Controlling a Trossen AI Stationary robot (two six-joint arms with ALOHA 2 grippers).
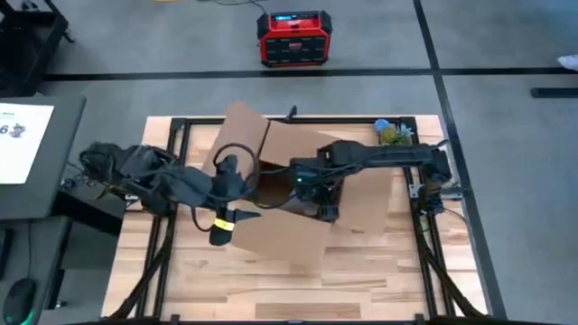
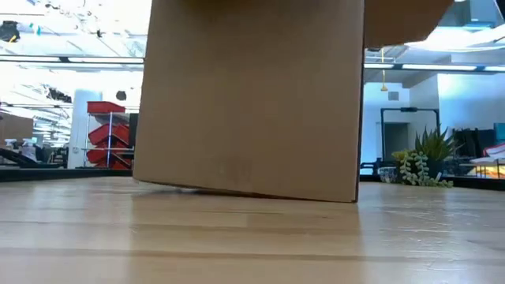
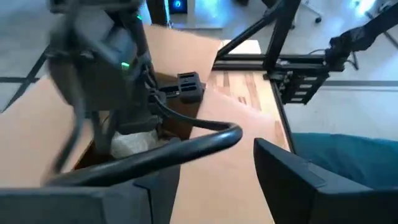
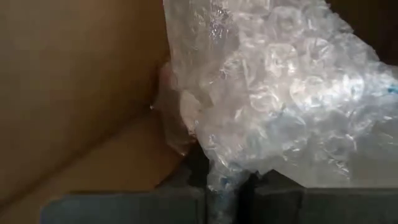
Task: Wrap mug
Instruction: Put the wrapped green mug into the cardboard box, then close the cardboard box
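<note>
Two dark fingers of your right gripper (image 4: 225,186) pinch the bubble wrap (image 4: 280,93) bundled soft and slippery round the fragile mug inside the cardboard box (image 1: 271,194), so grip through the padding, while beyond it your left gripper (image 3: 205,186) hangs open.

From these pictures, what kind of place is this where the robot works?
Probably a robotics lab or workshop rather than a home. The wooden table sits in a black metal frame on a grey floor marked with dark tape lines; a red portable power unit stands nearby, and the low view shows red shelving under bright ceiling lights.
</note>
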